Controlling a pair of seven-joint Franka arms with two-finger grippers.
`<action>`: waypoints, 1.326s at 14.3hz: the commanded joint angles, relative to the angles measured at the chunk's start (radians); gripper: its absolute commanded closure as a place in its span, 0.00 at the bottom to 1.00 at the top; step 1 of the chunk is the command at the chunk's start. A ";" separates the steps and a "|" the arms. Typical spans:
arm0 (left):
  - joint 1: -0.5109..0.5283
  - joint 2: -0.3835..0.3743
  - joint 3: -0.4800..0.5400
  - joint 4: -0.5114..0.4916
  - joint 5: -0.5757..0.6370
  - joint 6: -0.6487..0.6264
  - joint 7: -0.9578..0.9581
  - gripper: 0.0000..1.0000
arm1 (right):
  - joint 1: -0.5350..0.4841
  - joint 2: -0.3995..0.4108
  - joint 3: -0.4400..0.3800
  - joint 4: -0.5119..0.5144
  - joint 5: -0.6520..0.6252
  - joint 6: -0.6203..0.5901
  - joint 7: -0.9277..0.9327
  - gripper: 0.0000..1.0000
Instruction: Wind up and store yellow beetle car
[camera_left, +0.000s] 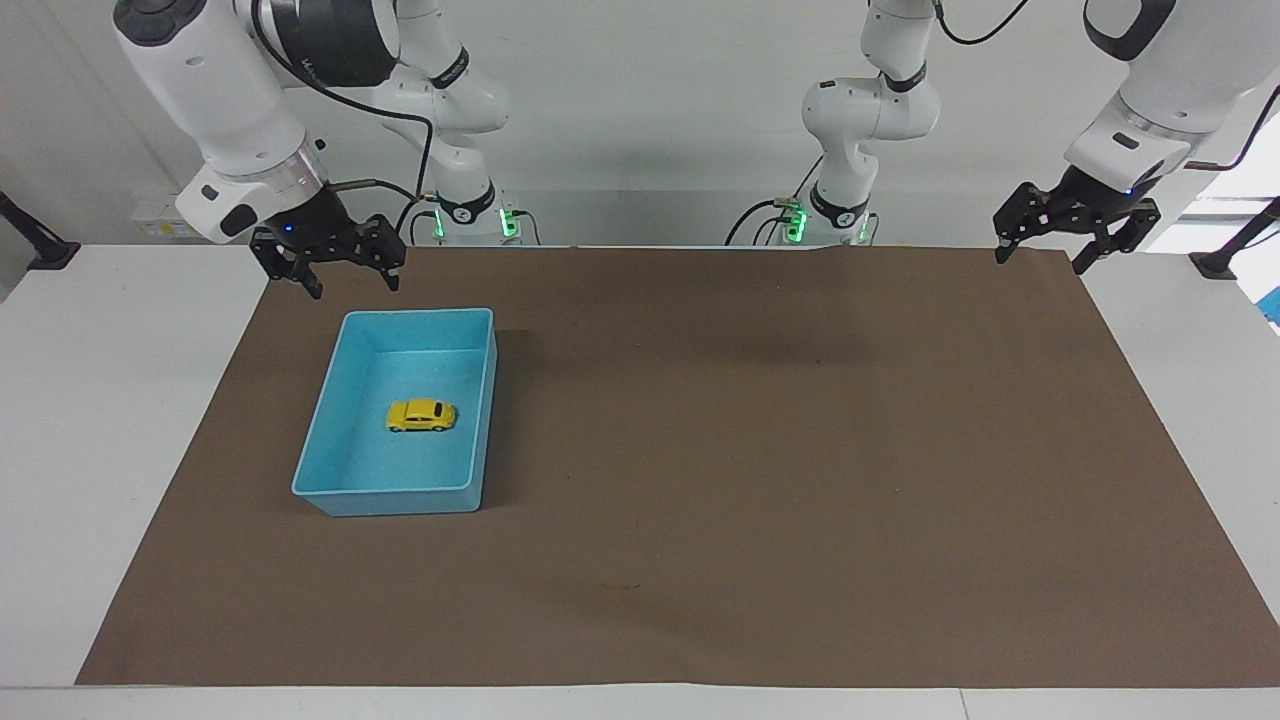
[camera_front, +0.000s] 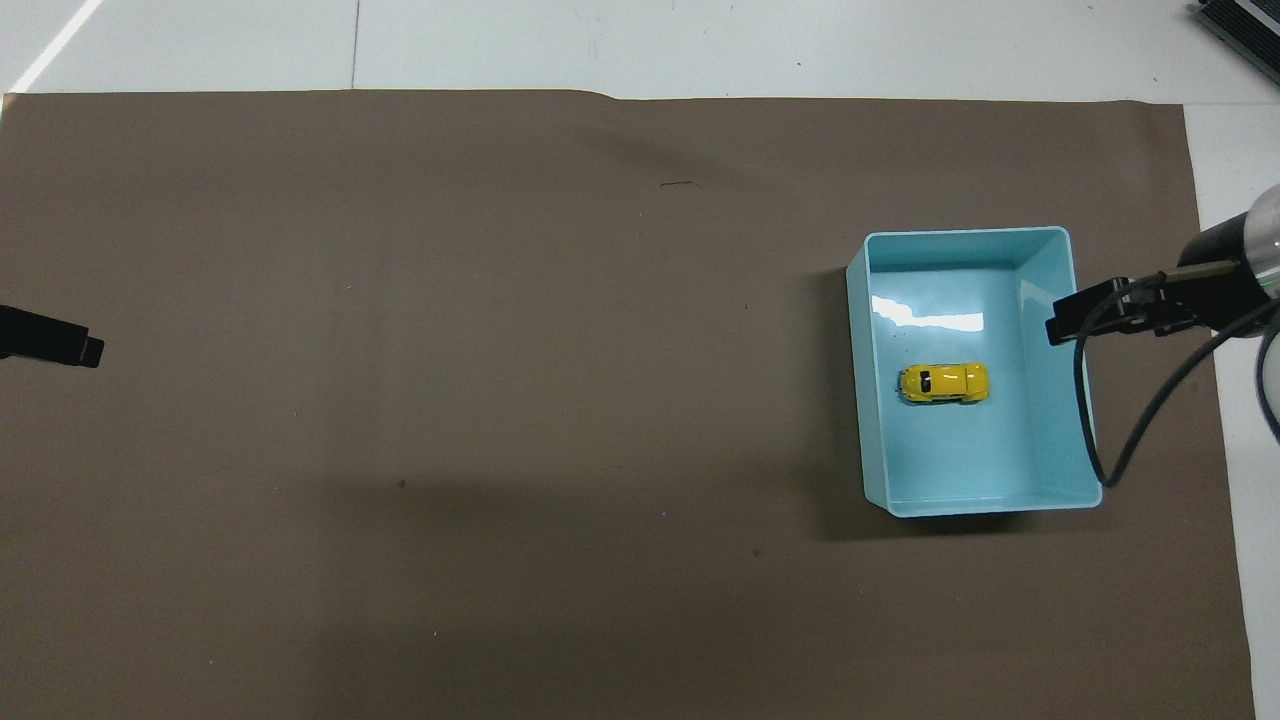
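The yellow beetle car (camera_left: 421, 415) (camera_front: 944, 383) rests on its wheels on the floor of the blue tray (camera_left: 318, 440) (camera_front: 1060, 245), toward the right arm's end of the table. My right gripper (camera_left: 345, 287) (camera_front: 1065, 325) hangs open and empty in the air over the mat's corner beside the tray, clear of the car. My left gripper (camera_left: 1042, 259) (camera_front: 88, 349) waits open and empty, raised over the mat's corner at the left arm's end.
A brown mat (camera_left: 760, 450) covers most of the white table (camera_left: 80, 420). Both arm bases (camera_left: 840, 215) stand at the table's edge with cables. A dark clamp post (camera_left: 1235, 250) stands at the left arm's end.
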 joint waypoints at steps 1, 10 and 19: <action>0.015 -0.003 -0.005 0.005 0.008 -0.019 -0.001 0.00 | 0.003 0.014 0.008 0.056 -0.004 -0.045 0.020 0.00; 0.013 -0.004 -0.008 0.000 0.008 -0.024 -0.001 0.00 | 0.008 -0.049 0.014 0.003 -0.001 -0.060 0.069 0.00; 0.009 -0.006 -0.008 -0.003 0.008 -0.027 -0.004 0.00 | 0.012 -0.129 0.016 -0.119 -0.002 0.010 0.082 0.00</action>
